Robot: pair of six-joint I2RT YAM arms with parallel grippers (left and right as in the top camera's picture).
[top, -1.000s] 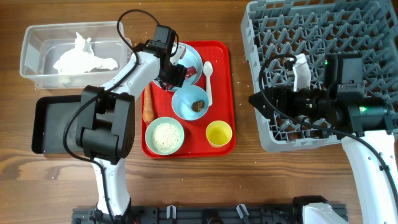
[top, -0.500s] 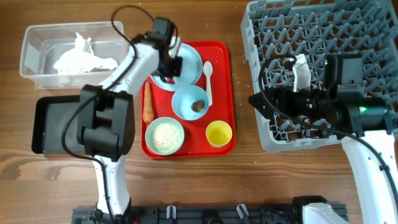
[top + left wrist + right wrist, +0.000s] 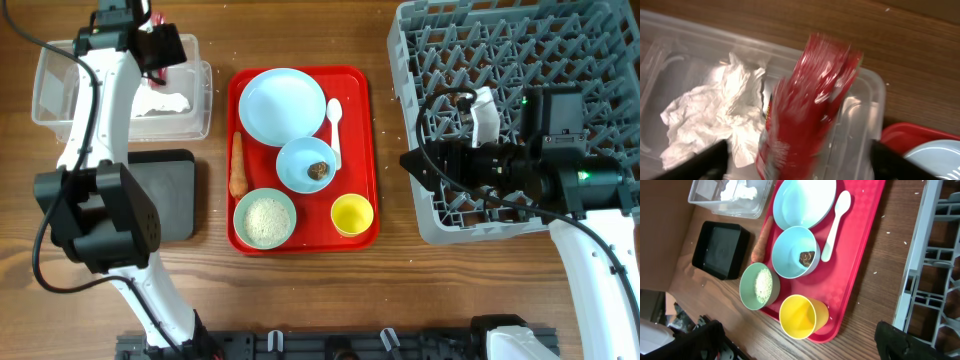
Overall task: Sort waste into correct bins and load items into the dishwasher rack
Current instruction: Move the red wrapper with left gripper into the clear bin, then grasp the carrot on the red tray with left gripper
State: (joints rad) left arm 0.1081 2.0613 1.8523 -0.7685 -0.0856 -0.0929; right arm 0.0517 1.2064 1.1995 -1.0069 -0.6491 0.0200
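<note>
My left gripper (image 3: 160, 45) is open above the clear tub (image 3: 200, 100). The blurred red wrapper (image 3: 810, 100) hangs between its wide-apart jaws (image 3: 800, 167), over the white tissue (image 3: 715, 110). On the red tray (image 3: 365, 150) are the pale-blue plate (image 3: 283, 105), the white spoon (image 3: 335, 125), the light-blue bowl (image 3: 300, 158) with the brown lump (image 3: 318, 170), the green bowl of rice (image 3: 265, 218), the yellow cup (image 3: 352, 214) and the carrot (image 3: 238, 165). My right gripper (image 3: 410, 162) is open and empty between the tray and the grey rack (image 3: 500, 50).
The black tray (image 3: 165, 190) lies in front of the tub, partly under my left arm. A few rice grains are scattered on the wooden table. The right wrist view shows the cup (image 3: 800, 316) nearest to my jaws.
My left gripper has lifted the red wrapper off the plate and swung left and back to the clear tub, and its jaws now stand apart. The right arm has not moved.
</note>
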